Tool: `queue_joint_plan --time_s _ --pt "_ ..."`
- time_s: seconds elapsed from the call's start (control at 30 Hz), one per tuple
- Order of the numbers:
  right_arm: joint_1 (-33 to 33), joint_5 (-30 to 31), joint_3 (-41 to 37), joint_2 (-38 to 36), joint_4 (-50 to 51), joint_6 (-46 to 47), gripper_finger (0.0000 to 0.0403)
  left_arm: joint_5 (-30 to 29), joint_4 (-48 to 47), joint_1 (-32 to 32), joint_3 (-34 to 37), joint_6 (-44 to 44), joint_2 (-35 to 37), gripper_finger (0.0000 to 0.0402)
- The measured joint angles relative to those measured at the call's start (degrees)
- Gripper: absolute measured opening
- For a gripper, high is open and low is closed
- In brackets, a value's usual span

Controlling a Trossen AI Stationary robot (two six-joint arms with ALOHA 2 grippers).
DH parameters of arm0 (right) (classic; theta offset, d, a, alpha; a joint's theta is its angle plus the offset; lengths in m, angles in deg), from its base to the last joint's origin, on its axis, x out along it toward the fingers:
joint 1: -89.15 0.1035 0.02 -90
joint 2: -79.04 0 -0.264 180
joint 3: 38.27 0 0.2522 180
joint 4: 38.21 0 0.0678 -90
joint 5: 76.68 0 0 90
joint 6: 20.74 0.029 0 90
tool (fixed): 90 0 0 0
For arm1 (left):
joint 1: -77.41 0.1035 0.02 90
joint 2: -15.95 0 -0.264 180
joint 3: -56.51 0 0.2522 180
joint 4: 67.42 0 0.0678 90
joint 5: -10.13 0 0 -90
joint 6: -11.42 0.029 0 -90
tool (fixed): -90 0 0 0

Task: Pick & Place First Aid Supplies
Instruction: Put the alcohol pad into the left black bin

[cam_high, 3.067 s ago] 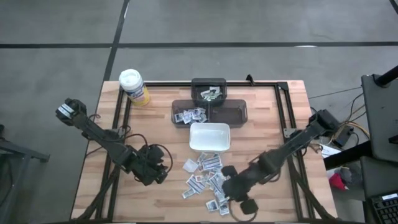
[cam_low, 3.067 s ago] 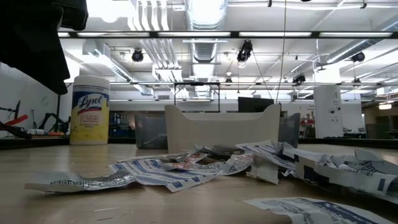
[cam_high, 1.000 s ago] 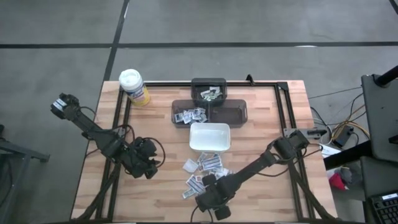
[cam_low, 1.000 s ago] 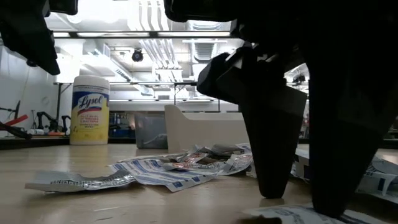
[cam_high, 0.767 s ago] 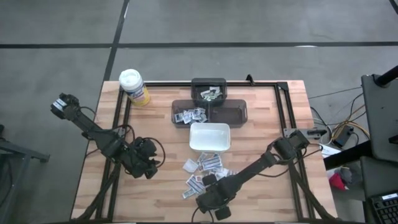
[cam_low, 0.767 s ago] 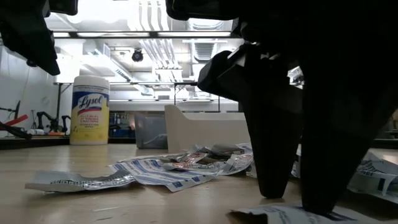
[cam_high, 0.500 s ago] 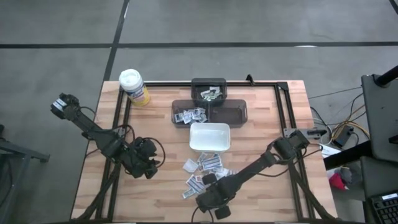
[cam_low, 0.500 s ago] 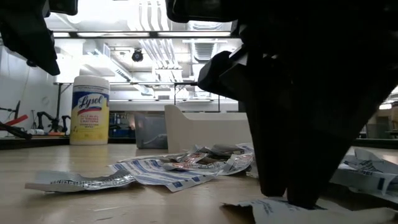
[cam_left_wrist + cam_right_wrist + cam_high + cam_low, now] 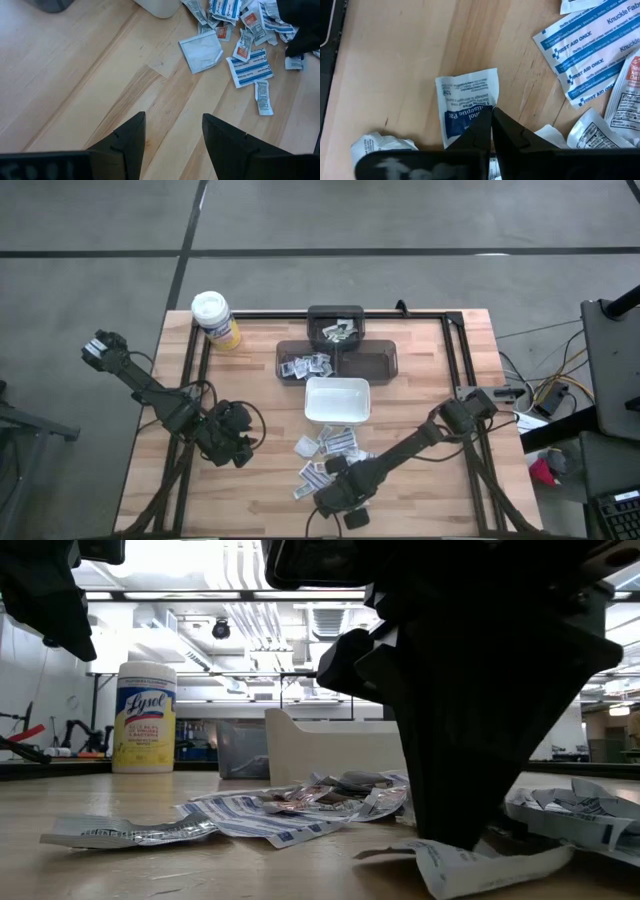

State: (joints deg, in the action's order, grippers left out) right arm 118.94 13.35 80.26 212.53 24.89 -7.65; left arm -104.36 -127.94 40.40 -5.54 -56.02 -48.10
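Observation:
The first aid supplies, small flat white packets with blue or red print, lie in a loose pile on the wooden table, near the white dish. My right gripper stands at the pile's near edge, pointing down, shut on one white packet with a blue band. My left gripper hangs open over bare wood to the left of the pile, with nothing between its fingers. My right gripper pinches the packet's blue-banded end between its two fingertips, which come from above and point down. In the low view the packet is creased and raised by the fingers, and its far part lies on the table.
Dark bins holding a few packets stand beyond the dish, one more behind them. A yellow canister with a white lid stands at the far left corner. A crumpled packet lies beside the held one. Bare wood spreads on the left.
My right gripper has shut its fingers on the packet at the pile's near edge after coming down to the table. The packet, flat on the table before, is now bunched and raised at the fingers.

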Motion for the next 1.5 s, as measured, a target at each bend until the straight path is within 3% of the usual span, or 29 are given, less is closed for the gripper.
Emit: queue_joint_plan --time_s 0.3,0.63,0.8,1.13,1.37,1.5 --pt "-0.49 0.72 -0.29 -1.17 0.55 0.0 0.0008 -0.01 0.02 0.01 0.01 0.0 0.0 0.0188" --pt "-2.19 6.5 -0.31 -6.72 -0.45 -0.03 0.0008 -0.66 2.86 0.0 0.02 0.57 -0.02 0.0188" --pt "-3.5 13.82 -0.27 -10.32 -2.06 0.0 0.0008 -2.74 8.35 0.0 0.02 3.97 -0.02 0.0188" --pt "-5.28 34.17 -0.15 -15.39 -4.07 3.04 0.0008 -8.37 22.18 0.02 0.02 9.38 -0.23 0.0188" --pt "-6.84 35.26 -0.13 -16.4 -6.44 2.9 0.0008 -10.31 34.6 0.42 0.02 16.5 -0.33 0.0188" --pt "-7.21 35.31 -0.11 -16.4 -6.73 2.8 0.0008 -11.19 36.25 1.15 0.02 16.67 -0.33 0.0188"
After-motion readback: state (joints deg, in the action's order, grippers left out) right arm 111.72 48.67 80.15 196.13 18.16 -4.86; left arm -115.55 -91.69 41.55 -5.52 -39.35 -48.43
